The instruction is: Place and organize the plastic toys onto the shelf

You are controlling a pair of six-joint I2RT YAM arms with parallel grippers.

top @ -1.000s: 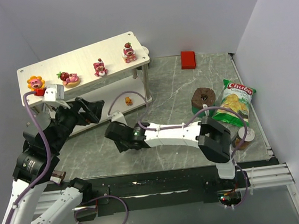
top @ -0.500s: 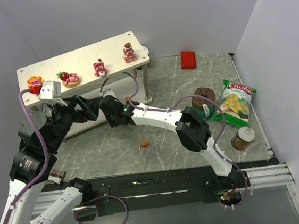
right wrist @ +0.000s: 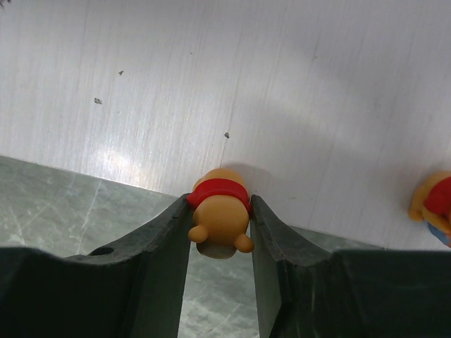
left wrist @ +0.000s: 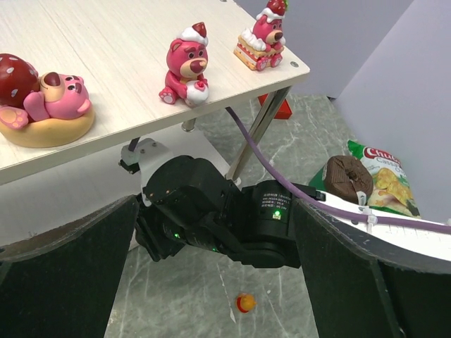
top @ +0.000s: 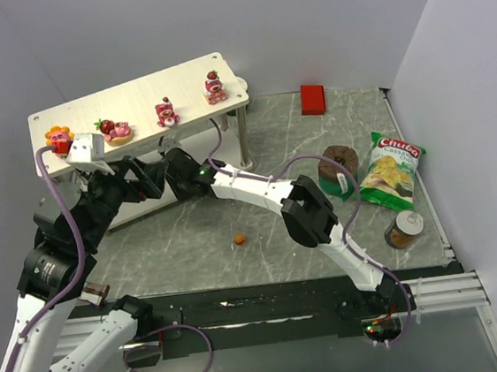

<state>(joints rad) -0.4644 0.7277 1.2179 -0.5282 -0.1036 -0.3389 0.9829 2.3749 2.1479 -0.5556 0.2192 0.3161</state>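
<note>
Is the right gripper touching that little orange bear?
Touching. The right wrist view shows the right gripper clamped on the orange bear, both jaws against its sides, no gap.

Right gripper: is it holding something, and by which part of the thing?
Yes. The right gripper holds a small orange bear in a red shirt. It is pinched by its two sides between the fingers.

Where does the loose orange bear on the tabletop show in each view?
Top external: loose bear on the table, just below centre, in front of the shelf.
Left wrist: bottom edge, centre.
Right wrist: not in it; the held bear is another.
Shared landmark: the shelf's pale boards.
</note>
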